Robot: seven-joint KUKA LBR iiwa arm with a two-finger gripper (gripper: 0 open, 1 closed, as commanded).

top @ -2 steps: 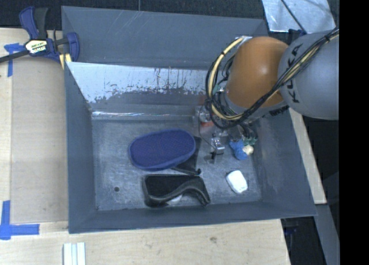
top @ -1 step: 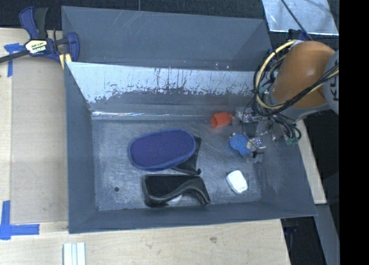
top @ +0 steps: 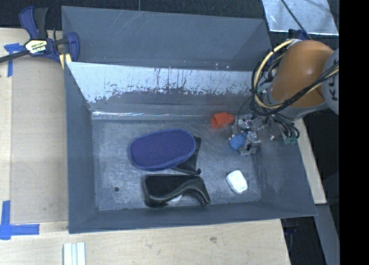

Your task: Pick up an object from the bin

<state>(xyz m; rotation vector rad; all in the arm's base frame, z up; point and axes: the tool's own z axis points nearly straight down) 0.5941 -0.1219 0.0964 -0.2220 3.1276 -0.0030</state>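
Tool [top: 249, 134]: low inside the bin [top: 173, 44], toward 3 o'clock of the floor, hung below the arm's orange cover [top: 300, 73] and looped cables [top: 266, 70]. Apart or together: cannot tell.

Small blue piece [top: 236, 142]: at 8 o'clock of the tool, touching or just beside its tip; which of the two, cannot tell. Lying on the grey floor, at 3 o'clock of the bin's middle. Nearest thing to the tool.

Orange lump [top: 222, 120]: at 10 o'clock of the tool, near it but apart, close under the back wall. Small, rounded.

White rounded piece [top: 237, 181]: at 6 o'clock of the tool, well apart, near the front wall. Lying alone on bare floor.

Blue oval pad [top: 161, 148]: at 9 o'clock of the tool, well apart, about the floor's middle. Large, flat, dark blue, with a black edge showing along its 4 o'clock side.

Black curved item [top: 173, 190]: at 6 o'clock of the blue oval pad, just beside or touching it, along the front wall. Glossy, with a pale patch near its lower edge.
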